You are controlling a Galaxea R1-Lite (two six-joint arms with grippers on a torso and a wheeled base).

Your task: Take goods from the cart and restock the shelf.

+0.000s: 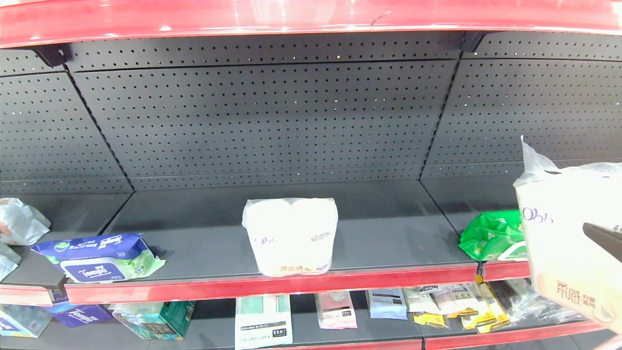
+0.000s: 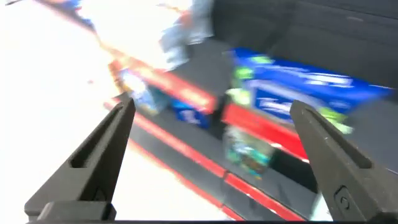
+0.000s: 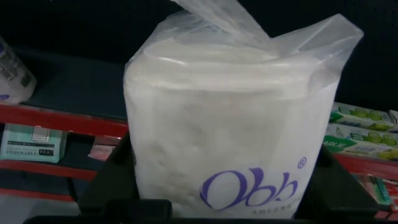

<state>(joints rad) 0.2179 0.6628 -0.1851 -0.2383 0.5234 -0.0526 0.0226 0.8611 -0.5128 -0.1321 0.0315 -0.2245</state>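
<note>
tissue pack (image 3: 230, 124) | in right gripper (image 3: 227, 177), level with shelf (image 1: 388, 228) | left gripper (image 2: 211, 109) spread

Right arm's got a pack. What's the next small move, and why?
Probably ease the right gripper forward and left, onto the bare shelf beside the standing pack: the held pack hangs short of the shelf, in front of the green pack.

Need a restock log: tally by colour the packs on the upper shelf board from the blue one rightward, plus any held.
White: 2, the standing pack and the held pack
Blue pack: 1
Green packs: at least 2
Total: at least 5
</note>
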